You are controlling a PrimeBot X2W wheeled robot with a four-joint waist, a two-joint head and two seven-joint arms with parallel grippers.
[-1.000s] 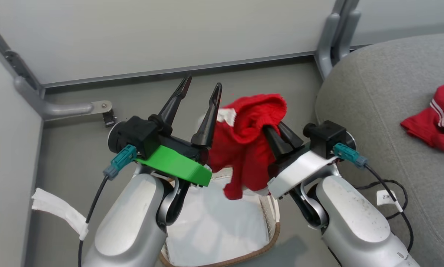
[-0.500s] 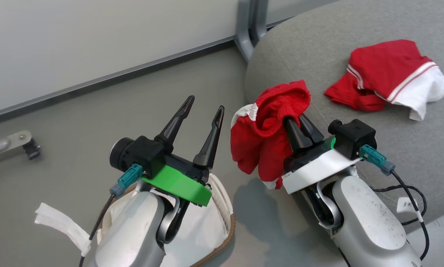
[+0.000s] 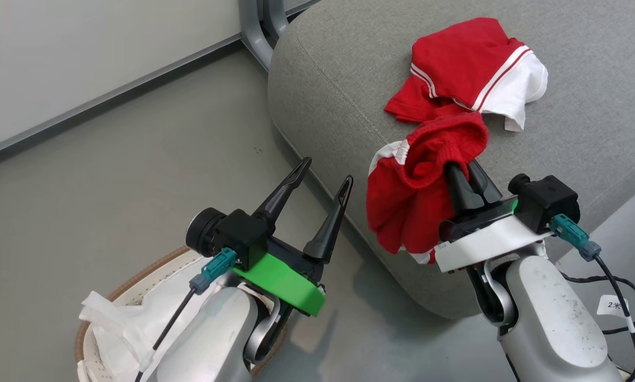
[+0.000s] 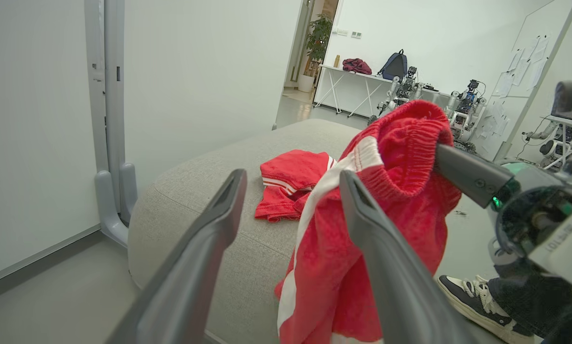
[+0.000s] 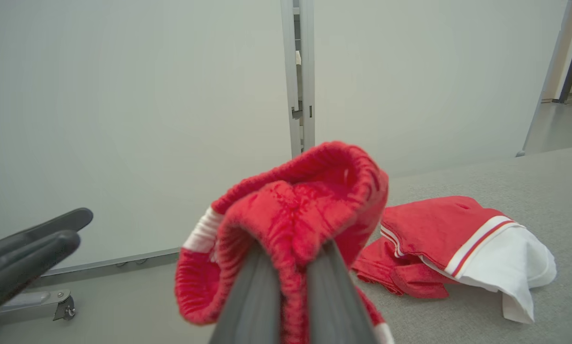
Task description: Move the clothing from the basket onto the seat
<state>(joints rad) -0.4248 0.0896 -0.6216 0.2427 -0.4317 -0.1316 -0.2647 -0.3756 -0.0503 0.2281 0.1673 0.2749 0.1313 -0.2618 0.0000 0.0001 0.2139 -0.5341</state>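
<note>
From the head, the right tool (image 3: pixel 464 171) clamps a red garment (image 3: pixel 412 201) over the edge of the grey seat (image 3: pixel 338 69), and the left tool (image 3: pixel 328 170) gapes near the basket (image 3: pixel 155 269). Left wrist: a far desk (image 4: pixel 348 71) against a white wall (image 4: pixel 458 38). Right wrist: a second garment (image 5: pixel 438 234) lying on the seat.

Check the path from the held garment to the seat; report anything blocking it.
Nothing visible blocks it. The right gripper holds the red garment at the near edge of the seat, bare cushion beside it. The other garment lies farther back; the open left gripper stands aside.
</note>
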